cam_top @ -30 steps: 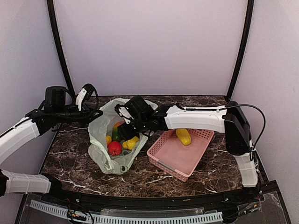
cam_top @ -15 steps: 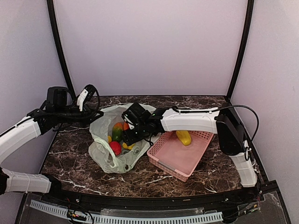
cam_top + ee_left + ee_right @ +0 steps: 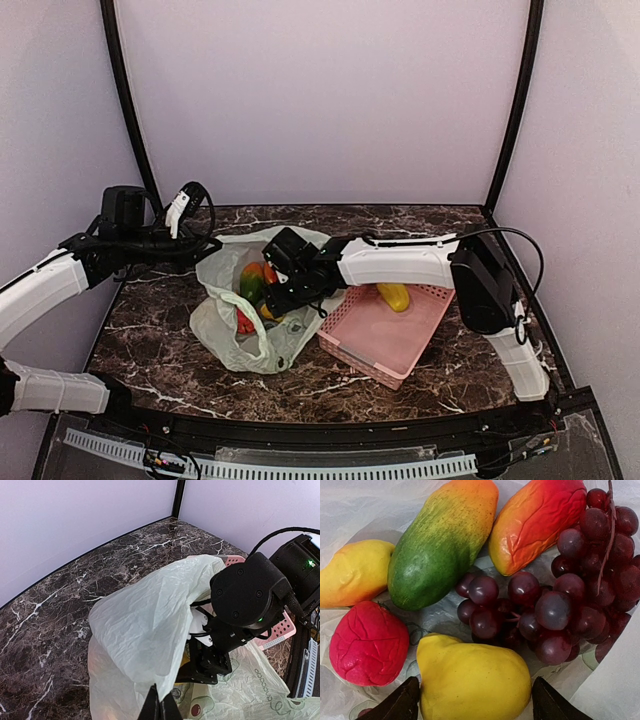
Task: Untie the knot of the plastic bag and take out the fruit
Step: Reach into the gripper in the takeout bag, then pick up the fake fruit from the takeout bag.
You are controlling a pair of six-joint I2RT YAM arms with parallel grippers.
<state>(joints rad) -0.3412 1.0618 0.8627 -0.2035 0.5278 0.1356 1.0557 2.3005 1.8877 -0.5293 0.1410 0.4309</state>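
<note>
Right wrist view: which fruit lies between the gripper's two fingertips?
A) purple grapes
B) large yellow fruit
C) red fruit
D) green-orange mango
B: the large yellow fruit fills the space between the dark fingertips of the right gripper; the grapes, red fruit and mango lie beyond them.

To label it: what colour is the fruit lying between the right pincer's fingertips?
Yellow; the fruit shows best in the right wrist view.
</note>
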